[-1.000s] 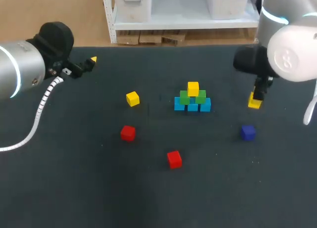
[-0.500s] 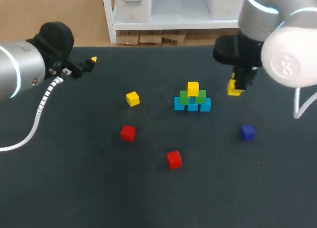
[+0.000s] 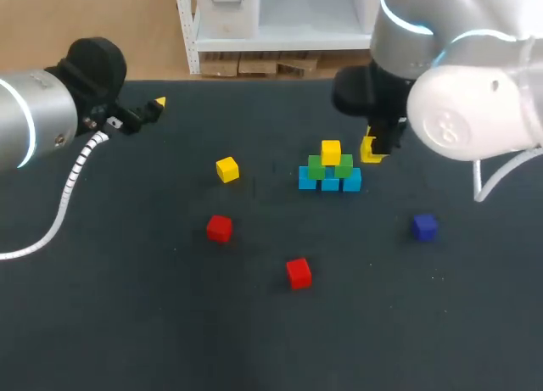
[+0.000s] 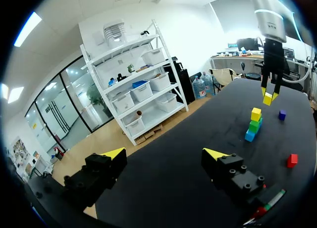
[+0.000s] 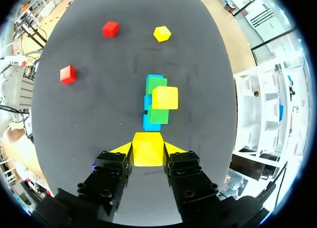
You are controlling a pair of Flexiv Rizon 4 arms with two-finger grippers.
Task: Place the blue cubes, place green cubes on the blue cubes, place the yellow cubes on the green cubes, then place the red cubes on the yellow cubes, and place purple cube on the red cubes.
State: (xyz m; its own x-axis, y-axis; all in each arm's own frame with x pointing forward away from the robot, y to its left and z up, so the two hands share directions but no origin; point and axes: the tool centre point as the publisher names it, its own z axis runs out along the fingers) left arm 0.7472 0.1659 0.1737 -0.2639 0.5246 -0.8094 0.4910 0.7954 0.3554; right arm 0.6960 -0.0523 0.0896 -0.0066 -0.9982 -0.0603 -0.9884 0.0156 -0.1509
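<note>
Mid-table stands a pyramid: three blue cubes (image 3: 330,184), two green cubes (image 3: 316,166) on them, and one yellow cube (image 3: 331,151) on top. My right gripper (image 3: 373,148) hangs just right of the pyramid's top, shut on a second yellow cube (image 3: 370,152). In the right wrist view that held cube (image 5: 147,146) sits between the fingers, with the pyramid (image 5: 158,102) just ahead. A loose yellow cube (image 3: 226,169), two red cubes (image 3: 219,228) (image 3: 299,272) and a purple cube (image 3: 425,226) lie on the table. My left gripper (image 3: 157,105) is open and empty at the far left.
The dark table (image 3: 127,306) has wide bare areas in front and to the left. In the left wrist view the open left gripper (image 4: 164,154) faces the white shelf, the distant pyramid (image 4: 254,123) stands off to the right, and my right arm (image 4: 271,65) hangs over it.
My right arm has carried the yellow cube leftward and toward the back, from the table's right side to just beside the pyramid. The left arm has kept still.
</note>
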